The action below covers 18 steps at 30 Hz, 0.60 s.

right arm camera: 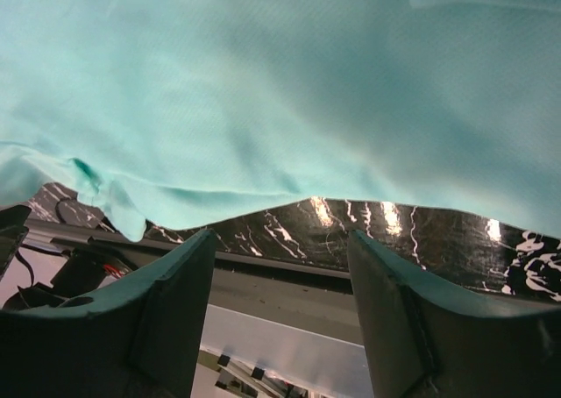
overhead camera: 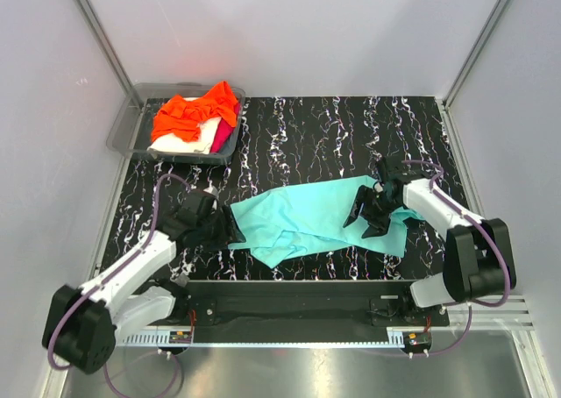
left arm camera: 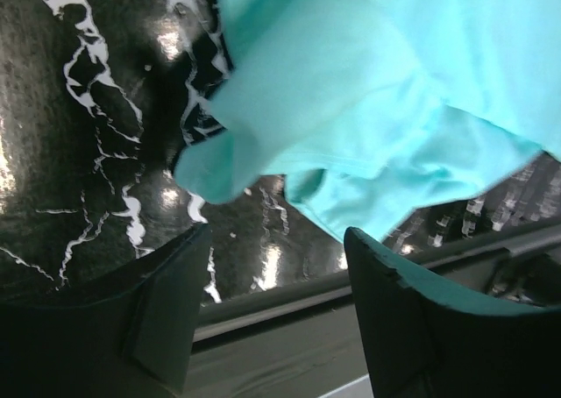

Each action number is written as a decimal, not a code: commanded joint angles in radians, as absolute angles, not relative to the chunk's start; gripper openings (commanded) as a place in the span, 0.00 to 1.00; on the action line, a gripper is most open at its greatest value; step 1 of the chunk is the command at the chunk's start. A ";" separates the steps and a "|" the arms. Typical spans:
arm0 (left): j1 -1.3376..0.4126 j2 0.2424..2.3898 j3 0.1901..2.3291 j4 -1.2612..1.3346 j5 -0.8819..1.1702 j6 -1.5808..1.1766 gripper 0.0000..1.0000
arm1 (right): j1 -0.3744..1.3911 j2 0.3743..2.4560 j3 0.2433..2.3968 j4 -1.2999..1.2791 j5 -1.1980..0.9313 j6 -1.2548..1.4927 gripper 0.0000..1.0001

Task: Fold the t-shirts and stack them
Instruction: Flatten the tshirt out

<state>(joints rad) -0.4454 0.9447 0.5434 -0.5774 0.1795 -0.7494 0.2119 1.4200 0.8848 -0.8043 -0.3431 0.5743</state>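
I am hovering my left pincer (overhead camera: 228, 225) and right pincer (overhead camera: 364, 216), both spread, at opposite ends of the teal shirt (overhead camera: 302, 214), which is lying crosswise on the table (overhead camera: 307, 135).

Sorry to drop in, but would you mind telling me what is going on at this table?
Two arms are working on a crumpled turquoise t-shirt on the black marbled table. The left end effector sits at its left end and the right end effector at its right end, both open and holding nothing. The other shirts lie heaped in the grey tray at the far left.
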 commanded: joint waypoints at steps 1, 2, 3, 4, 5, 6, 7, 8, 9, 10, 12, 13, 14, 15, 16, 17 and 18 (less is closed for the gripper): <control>-0.445 1.035 0.557 -0.479 0.155 -0.709 0.63 | 0.206 1.471 0.928 -0.762 -0.357 0.574 0.68; -0.443 1.073 0.563 -0.473 0.144 -0.689 0.59 | 0.204 1.483 0.933 -0.756 -0.353 0.572 0.68; -0.440 1.090 0.572 -0.474 0.150 -0.680 0.56 | 0.203 1.489 0.937 -0.755 -0.350 0.568 0.68; -0.437 1.106 0.580 -0.474 0.158 -0.673 0.55 | 0.199 1.494 0.945 -0.755 -0.348 0.557 0.67; -0.437 1.132 0.583 -0.476 0.160 -0.666 0.56 | 0.196 1.500 0.946 -0.753 -0.345 0.552 0.67; -0.436 1.143 0.584 -0.472 0.153 -0.663 0.58 | 0.193 1.503 0.950 -0.750 -0.335 0.548 0.67; -0.436 1.153 0.586 -0.468 0.147 -0.658 0.60 | 0.186 1.505 0.948 -0.749 -0.331 0.543 0.67; -0.434 1.163 0.584 -0.457 0.147 -0.643 0.61 | 0.181 1.511 0.948 -0.746 -0.330 0.542 0.67; -0.430 1.182 0.583 -0.422 0.155 -0.635 0.60 | 0.176 1.516 0.945 -0.736 -0.327 0.541 0.67; -0.431 1.192 0.587 -0.410 0.153 -0.627 0.60 | 0.173 1.520 0.940 -0.730 -0.324 0.538 0.67; -0.431 1.222 0.616 -0.413 0.158 -0.611 0.57 | 0.167 1.543 0.937 -0.715 -0.318 0.534 0.66; -0.431 1.226 0.632 -0.428 0.166 -0.607 0.57 | 0.166 1.557 0.942 -0.715 -0.316 0.523 0.67; -0.431 1.221 0.646 -0.467 0.166 -0.612 0.57 | 0.160 1.578 0.945 -0.713 -0.313 0.519 0.66; -0.433 1.210 0.658 -0.489 0.160 -0.620 0.59 | 0.160 1.589 0.948 -0.712 -0.311 0.514 0.67; -0.433 1.169 0.661 -0.506 0.152 -0.621 0.63 | 0.156 1.598 0.956 -0.710 -0.307 0.508 0.67; -0.433 1.148 0.661 -0.537 0.125 -0.623 0.67 | 0.155 1.614 0.959 -0.709 -0.302 0.505 0.67; -0.431 1.129 0.663 -0.549 0.111 -0.620 0.71 | 0.152 1.621 0.965 -0.706 -0.302 0.500 0.66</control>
<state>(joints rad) -0.4347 1.2015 0.6128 -0.5076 0.1631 -0.6373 0.1623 1.6009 0.9173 -0.7280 -0.3286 0.5358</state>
